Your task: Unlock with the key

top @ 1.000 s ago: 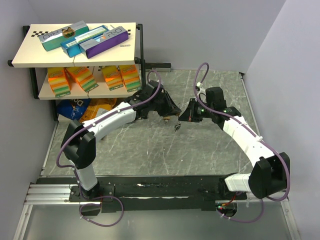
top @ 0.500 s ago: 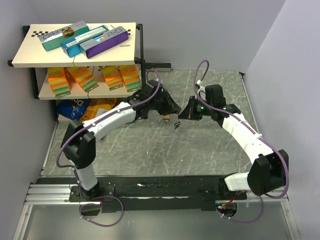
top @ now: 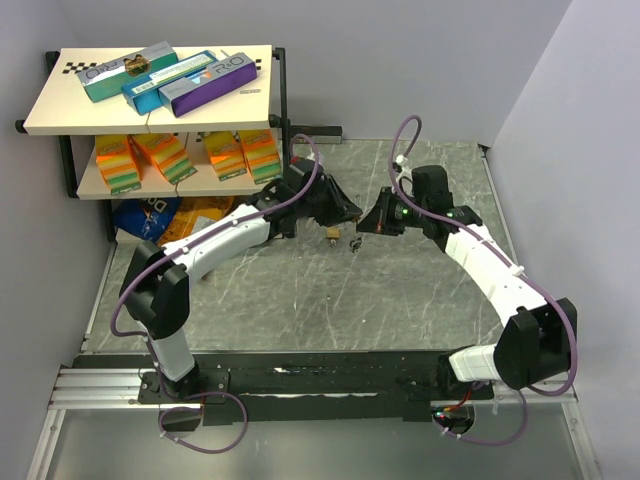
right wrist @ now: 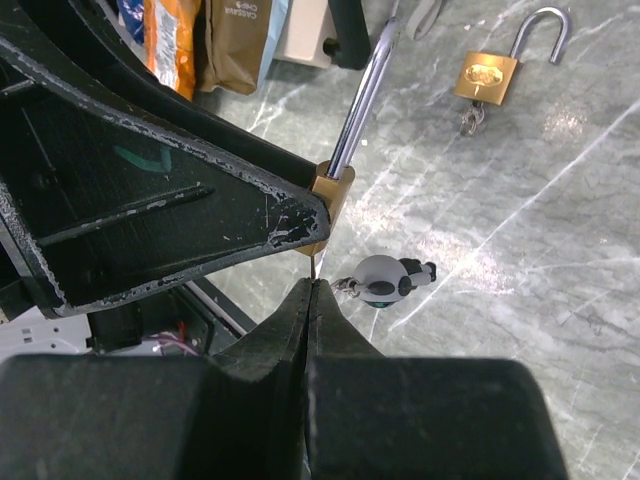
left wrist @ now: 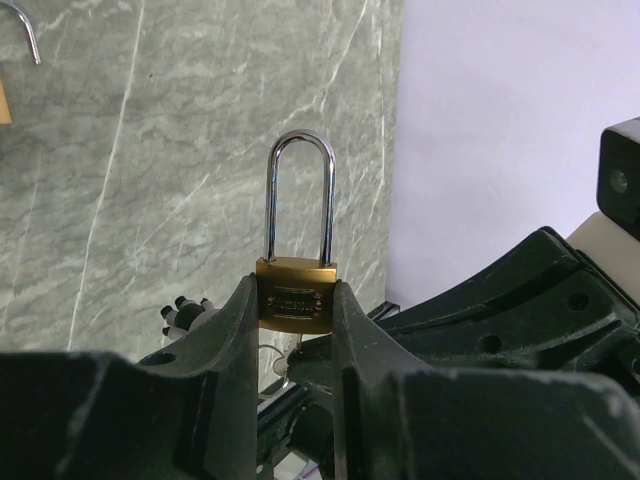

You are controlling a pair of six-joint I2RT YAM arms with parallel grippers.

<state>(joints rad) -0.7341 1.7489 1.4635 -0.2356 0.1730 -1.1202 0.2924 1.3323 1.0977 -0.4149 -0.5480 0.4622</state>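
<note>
My left gripper (left wrist: pixel 297 290) is shut on a small brass padlock (left wrist: pixel 297 300), gripping its body from both sides, with the steel shackle (left wrist: pixel 299 190) closed and pointing away. In the top view the left gripper (top: pixel 345 213) and right gripper (top: pixel 372 224) meet tip to tip above the table's middle. My right gripper (right wrist: pixel 310 285) is shut on the key (right wrist: pixel 313 266), a thin dark blade that reaches up to the bottom of the held padlock (right wrist: pixel 332 190). A small white and grey charm (right wrist: pixel 385 279) hangs from the key; it also shows in the top view (top: pixel 352 245).
A second brass padlock (right wrist: pixel 487 78) with its shackle open lies on the marble table (top: pixel 300 290), also seen in the top view (top: pixel 330 233). A two-tier shelf (top: pixel 150 95) with boxes stands at the back left, with snack bags (top: pixel 165 215) beneath it.
Both grippers have shifted slightly toward the far side. The hanging charm moved with them.
</note>
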